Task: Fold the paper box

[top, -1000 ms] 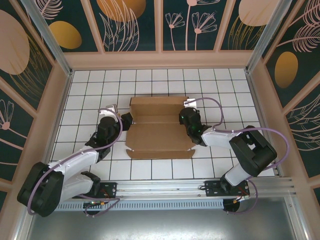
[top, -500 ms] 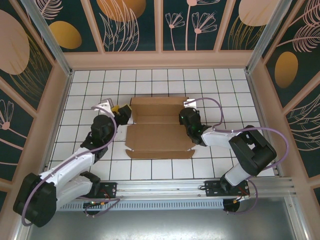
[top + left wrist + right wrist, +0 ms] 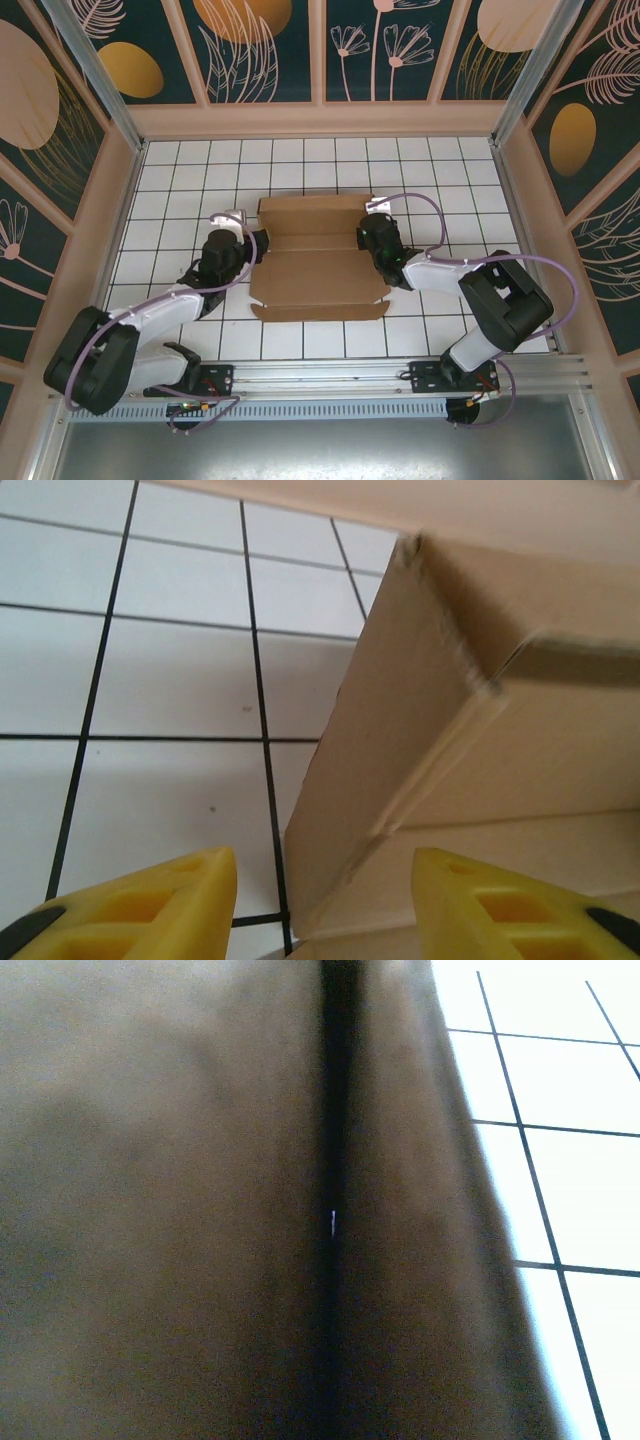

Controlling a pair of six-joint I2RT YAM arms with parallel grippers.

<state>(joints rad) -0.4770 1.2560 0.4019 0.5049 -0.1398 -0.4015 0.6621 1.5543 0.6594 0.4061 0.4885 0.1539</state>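
Right at the near edge, a silver aluminium rail (image 3: 330,372) carries my two arm bases, and the white tabletop with its black grid lines (image 3: 300,340) runs away from it. My left arm lies low over the tiles and bends in toward the middle; my right arm reaches in from the other side. Between them, in the middle of the tabletop, lies the plain brown cardboard paper box (image 3: 320,265), unprinted and mostly flat, with crease lines and short tabs along its near edge.

My left tool (image 3: 250,246) sits at the box's left edge. In its wrist camera my yellow fingertips (image 3: 140,900) stand apart at the bottom, and the lower end of the box's raised left flap comes down into the gap between them; I see neither pad touching the cardboard. That flap is tilted up off the tiles.

My right tool (image 3: 372,234) rests over the right part of the box, its jaws closed together. Its wrist camera is so near that the cardboard is a dark blur with one dark crease down it, white tiles to the right. Whether it grips anything I cannot tell.

Beyond the box, tiles reach dark teal wall panels painted with pale flowers and orange discs (image 3: 270,50).
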